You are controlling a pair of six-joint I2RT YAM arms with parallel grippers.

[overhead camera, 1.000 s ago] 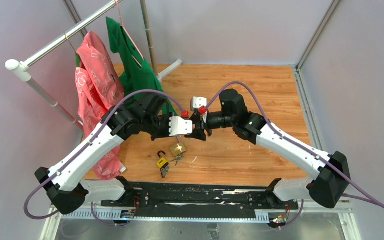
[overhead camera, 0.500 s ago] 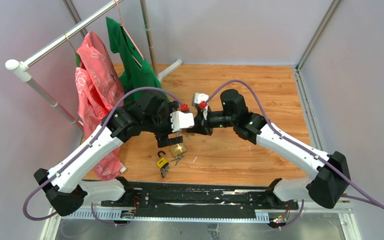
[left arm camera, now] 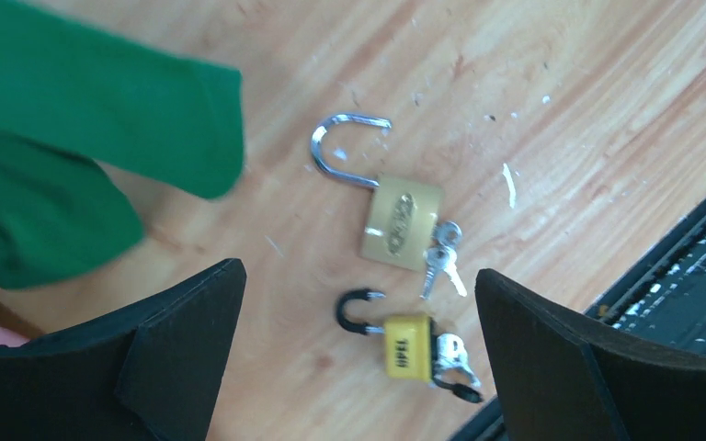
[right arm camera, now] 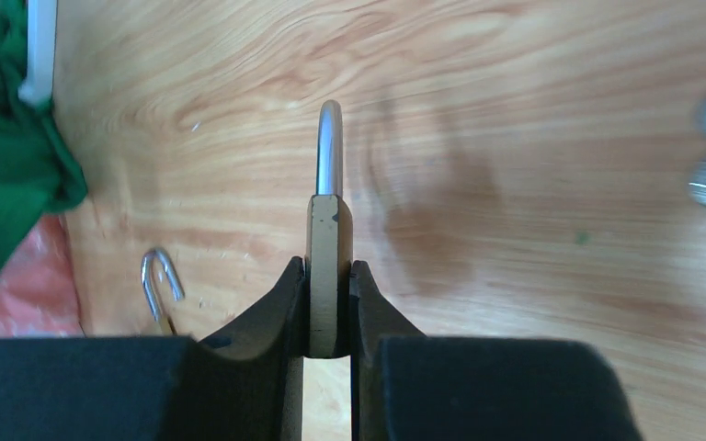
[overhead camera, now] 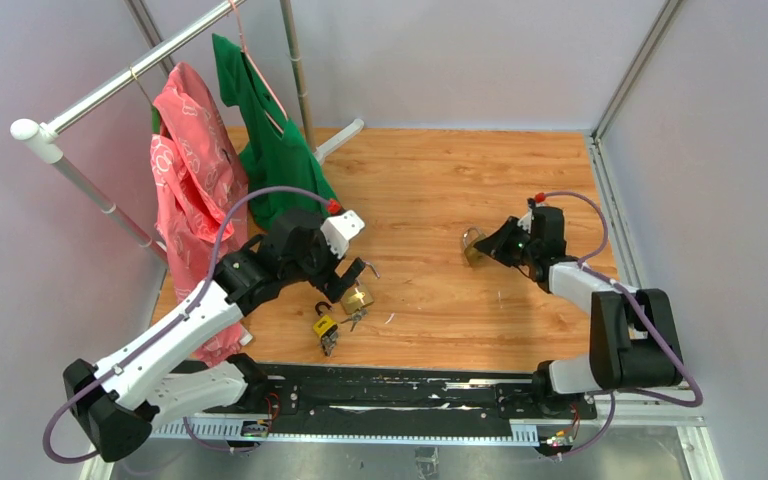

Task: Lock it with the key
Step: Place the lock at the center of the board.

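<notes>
My right gripper [overhead camera: 487, 245] is shut on a brass padlock [right arm camera: 329, 266] held edge-on, its silver shackle [right arm camera: 330, 147] pointing away; it hangs low over the wooden table at the right. My left gripper [overhead camera: 357, 275] stands wide open, nothing between its fingers [left arm camera: 184, 349]. Below it lies a second brass padlock [left arm camera: 403, 220] with its shackle open and small silver keys [left arm camera: 441, 253] at its base. A yellow padlock [left arm camera: 407, 344] with an open black shackle and its own keys [left arm camera: 450, 354] lies nearer the front edge. Whether a key sits in the held padlock is hidden.
A clothes rack [overhead camera: 110, 85] at the back left carries a pink garment [overhead camera: 190, 160] and a green one [overhead camera: 270, 140]; green cloth [left arm camera: 74, 138] reaches close to the padlocks. A black rail [overhead camera: 390, 392] runs along the near edge.
The arms have parted from their meeting at the table's middle. My left gripper opened and sank a little. My right gripper closed on the brass padlock and carried it right and lower.
</notes>
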